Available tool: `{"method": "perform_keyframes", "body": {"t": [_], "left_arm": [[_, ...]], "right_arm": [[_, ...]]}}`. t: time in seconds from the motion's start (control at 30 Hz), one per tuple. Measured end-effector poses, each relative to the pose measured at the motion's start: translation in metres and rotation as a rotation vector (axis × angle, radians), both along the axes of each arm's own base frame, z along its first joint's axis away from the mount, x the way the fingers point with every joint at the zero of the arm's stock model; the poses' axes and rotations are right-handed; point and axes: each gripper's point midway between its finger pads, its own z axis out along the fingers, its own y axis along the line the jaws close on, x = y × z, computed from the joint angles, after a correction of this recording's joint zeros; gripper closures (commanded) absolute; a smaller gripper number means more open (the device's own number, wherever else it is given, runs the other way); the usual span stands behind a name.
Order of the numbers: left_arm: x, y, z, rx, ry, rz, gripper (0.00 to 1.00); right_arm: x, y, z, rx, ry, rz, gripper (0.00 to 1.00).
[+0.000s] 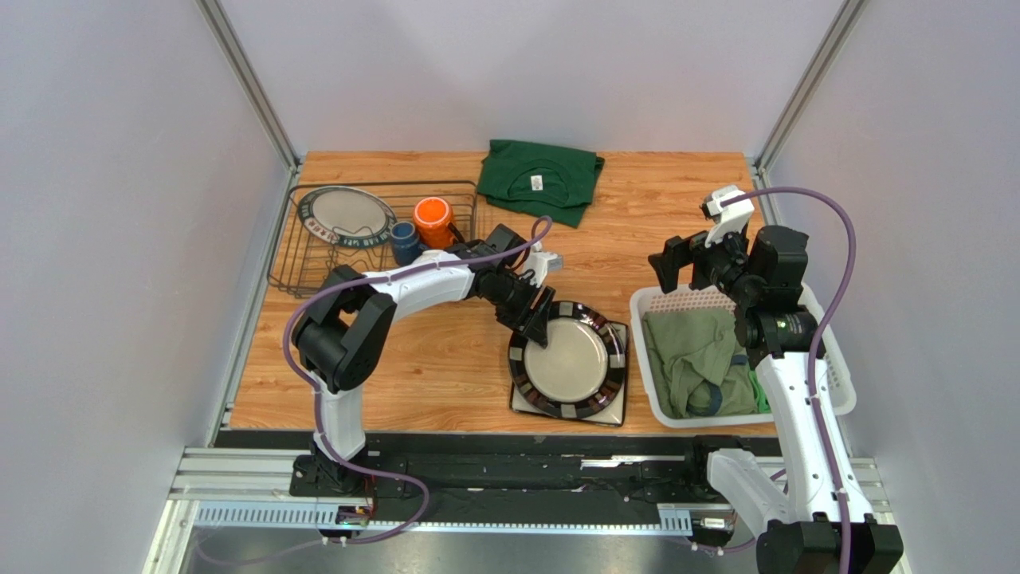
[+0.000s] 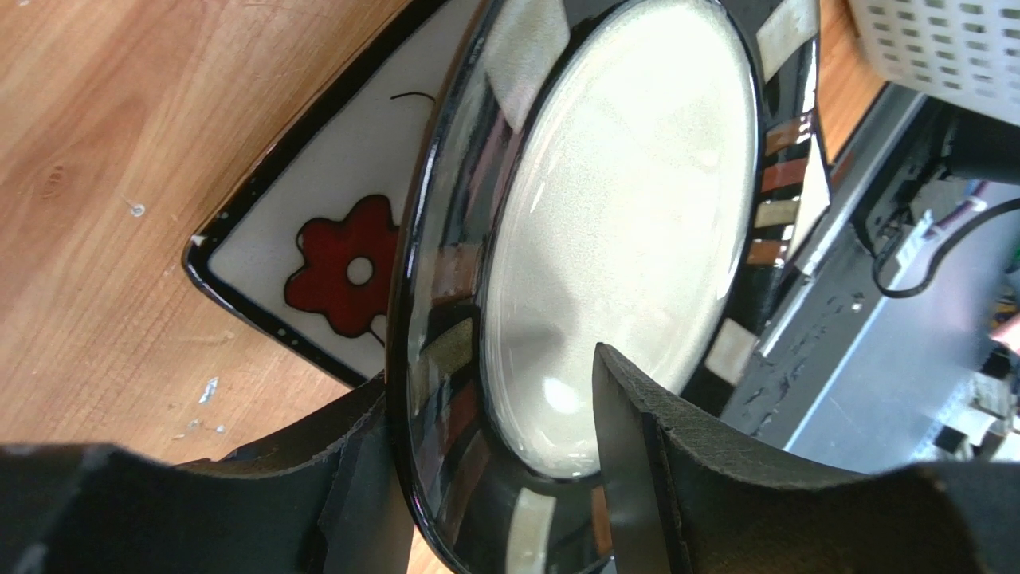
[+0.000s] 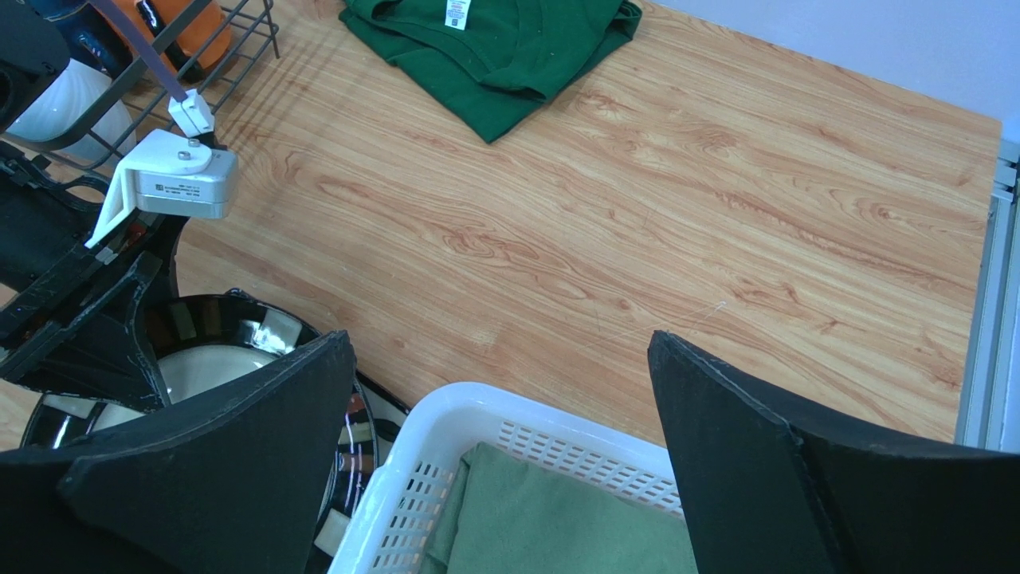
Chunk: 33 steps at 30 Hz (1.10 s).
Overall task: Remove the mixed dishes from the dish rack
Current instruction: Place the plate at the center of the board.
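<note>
The round dark-rimmed plate [image 1: 569,362] lies on the square cream plate [image 1: 613,413] at the table's middle front. In the left wrist view the square plate [image 2: 323,239] shows a red flower under the round plate [image 2: 623,203]. My left gripper [image 1: 535,313] [image 2: 493,371] is half open around the round plate's far-left rim, one finger under it and one on its face. The dish rack [image 1: 314,278] at the far left holds an orange mug [image 1: 432,221], a dark blue mug [image 1: 405,243] and a round dark-rimmed dish [image 1: 345,215]. My right gripper [image 1: 677,269] [image 3: 497,359] is open and empty.
A white slatted basket [image 1: 653,359] [image 3: 479,407] with green cloth stands at the right, under my right gripper. A folded dark green shirt [image 1: 541,177] [image 3: 491,48] lies at the table's far edge. Grey walls close in both sides.
</note>
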Motion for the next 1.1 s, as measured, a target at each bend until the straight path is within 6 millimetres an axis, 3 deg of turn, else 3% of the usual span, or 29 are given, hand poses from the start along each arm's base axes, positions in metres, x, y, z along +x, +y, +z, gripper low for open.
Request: {"method": "perform_keyframes", "body": {"t": [1.1], "left_arm": [[0.013, 0.001, -0.015, 0.165, -0.168, -0.029, 0.39]], "right_arm": [[-0.001, 0.001, 0.002, 0.002, -0.006, 0.007, 0.01]]}}
